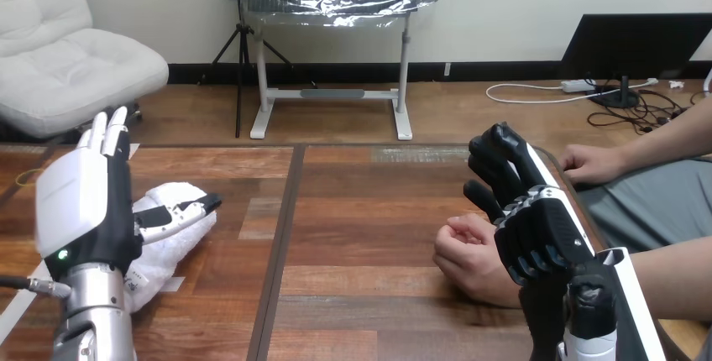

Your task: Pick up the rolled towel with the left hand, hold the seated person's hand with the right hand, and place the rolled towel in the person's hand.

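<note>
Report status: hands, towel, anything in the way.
Left hand open at rolled towel, towel on table. Right hand well above the person's hand, hold unconfirmed. Nothing between them.

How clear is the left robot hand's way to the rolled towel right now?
Probably yes, it can reach: the left robot hand is open right beside the rolled towel, its thumb across it, and nothing lies between them.

Soft, even light is falling across the wooden table. A pale sheen is showing along its far edge, the white shell of the left hand is glaring brightly, and the person's hand is casting a faint shadow.
</note>
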